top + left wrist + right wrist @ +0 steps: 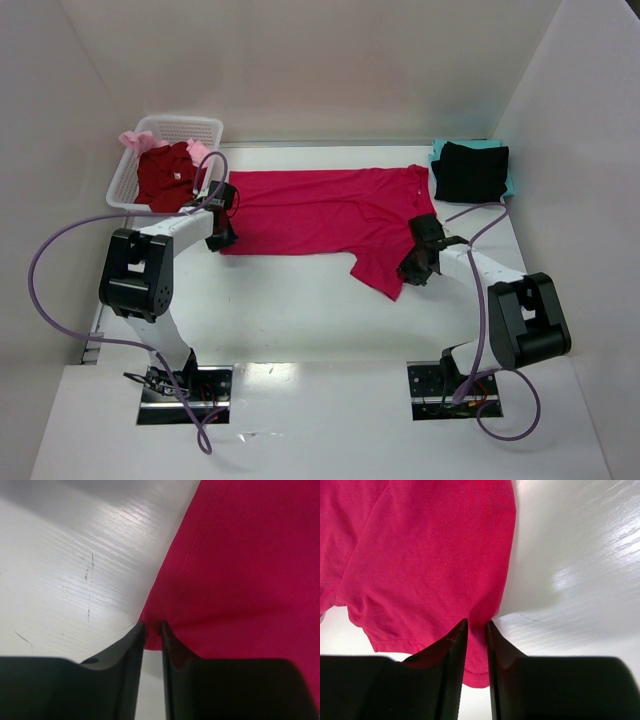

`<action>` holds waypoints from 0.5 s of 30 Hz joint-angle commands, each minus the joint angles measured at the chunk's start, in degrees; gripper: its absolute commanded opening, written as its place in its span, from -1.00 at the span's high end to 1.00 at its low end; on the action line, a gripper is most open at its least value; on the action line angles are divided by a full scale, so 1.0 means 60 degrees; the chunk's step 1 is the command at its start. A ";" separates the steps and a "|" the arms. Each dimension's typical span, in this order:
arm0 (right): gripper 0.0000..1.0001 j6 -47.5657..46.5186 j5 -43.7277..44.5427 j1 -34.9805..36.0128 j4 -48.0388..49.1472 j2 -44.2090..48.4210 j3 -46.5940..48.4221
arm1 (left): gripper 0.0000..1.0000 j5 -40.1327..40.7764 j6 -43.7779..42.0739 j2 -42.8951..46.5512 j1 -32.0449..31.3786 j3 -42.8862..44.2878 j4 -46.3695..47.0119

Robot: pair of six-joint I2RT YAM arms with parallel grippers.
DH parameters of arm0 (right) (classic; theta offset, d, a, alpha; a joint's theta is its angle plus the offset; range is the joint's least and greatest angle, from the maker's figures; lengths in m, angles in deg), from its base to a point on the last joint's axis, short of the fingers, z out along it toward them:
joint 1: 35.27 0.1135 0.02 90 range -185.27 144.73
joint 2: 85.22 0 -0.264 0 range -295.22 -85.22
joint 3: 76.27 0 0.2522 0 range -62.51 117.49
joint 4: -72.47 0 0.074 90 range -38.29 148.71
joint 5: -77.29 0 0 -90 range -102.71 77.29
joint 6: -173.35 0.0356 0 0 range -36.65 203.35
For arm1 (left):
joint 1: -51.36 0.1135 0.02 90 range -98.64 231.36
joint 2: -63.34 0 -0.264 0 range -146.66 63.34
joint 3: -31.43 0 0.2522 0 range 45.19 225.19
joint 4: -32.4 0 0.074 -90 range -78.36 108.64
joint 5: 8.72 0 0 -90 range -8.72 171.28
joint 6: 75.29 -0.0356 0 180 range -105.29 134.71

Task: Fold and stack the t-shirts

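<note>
Both claws at the near edge of the crimson-pink t-shirt, set for a fold

It lies flat mid-surface, toward the far edge. The right claw pinches the sleeve. The left claw is almost closed at the hem corner, catch unclear. Confirm both holds, then lift evenly.

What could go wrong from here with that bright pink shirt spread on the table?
The left gripper sits at the very corner of the crimson-pink cloth t-shirt; it may catch too little and slip off when lifted.
The right gripper grips just a sleeve edge, so pulling might bunch the shirt rather than fold it flat.
The left arm's purple cable loops beside the white plastic lattice basket and could snag it.
</note>
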 commanded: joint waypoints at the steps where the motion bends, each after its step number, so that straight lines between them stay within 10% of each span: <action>1: 0.47 0.0095 0.0248 0.0124 -0.0073 0.0271 -0.0039 | 0.49 0.0059 0.0163 -0.0150 0.0009 0.0123 0.0186; 8: 0.80 0.0095 0.0160 0.0124 0.0103 0.0359 -0.0039 | 0.99 0.0059 0.0163 -0.0062 0.0009 0.0123 0.0186; 15: 1.00 0.0095 0.0277 0.0124 -0.0013 0.0798 0.0136 | 1.00 -0.0116 0.0076 0.0215 0.0009 0.0123 0.0098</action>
